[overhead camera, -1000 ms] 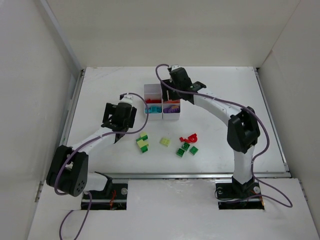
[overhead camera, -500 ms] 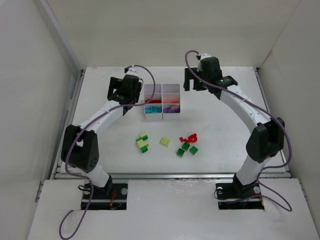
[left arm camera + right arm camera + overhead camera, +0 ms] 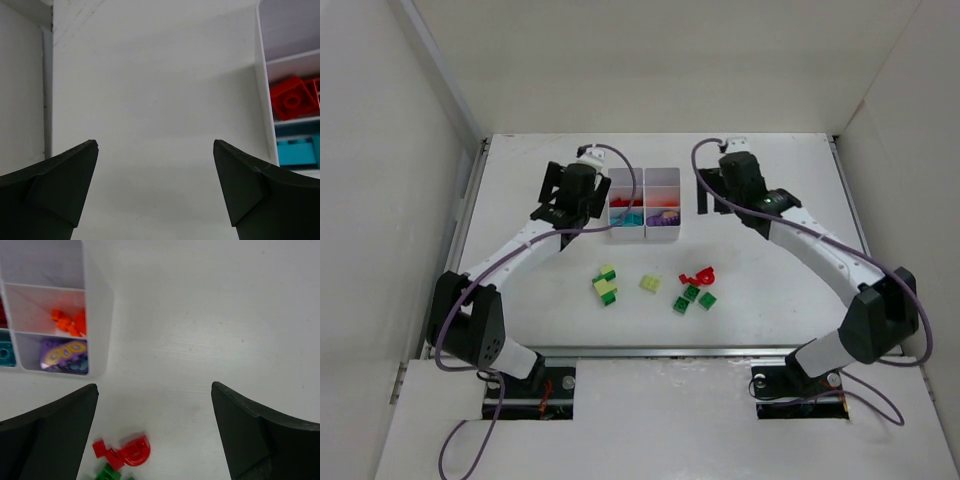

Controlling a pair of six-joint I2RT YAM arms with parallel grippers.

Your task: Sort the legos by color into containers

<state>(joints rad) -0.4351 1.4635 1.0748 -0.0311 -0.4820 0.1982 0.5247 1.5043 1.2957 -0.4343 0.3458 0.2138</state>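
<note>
The white six-compartment container (image 3: 644,180) stands mid-table and holds red, teal, orange and purple legos. Loose legos lie in front of it: a green and yellow-green cluster (image 3: 606,286), a yellow-green brick (image 3: 649,284), red pieces (image 3: 698,275) and green bricks (image 3: 686,298). My left gripper (image 3: 575,195) is open and empty, just left of the container; its wrist view shows the container's wall (image 3: 260,75), a red brick (image 3: 292,97) and teal ones (image 3: 297,152). My right gripper (image 3: 735,185) is open and empty, right of the container; its wrist view shows orange (image 3: 70,321), purple (image 3: 65,355) and the red pieces (image 3: 125,452).
White walls enclose the table on the left, back and right. A metal rail (image 3: 660,350) runs along the near edge. Both arms reach in from the near edge on either side of the loose bricks.
My left gripper went from near the loose bricks up to the container's left side. My right gripper left the spot over the container and now sits to its right.
</note>
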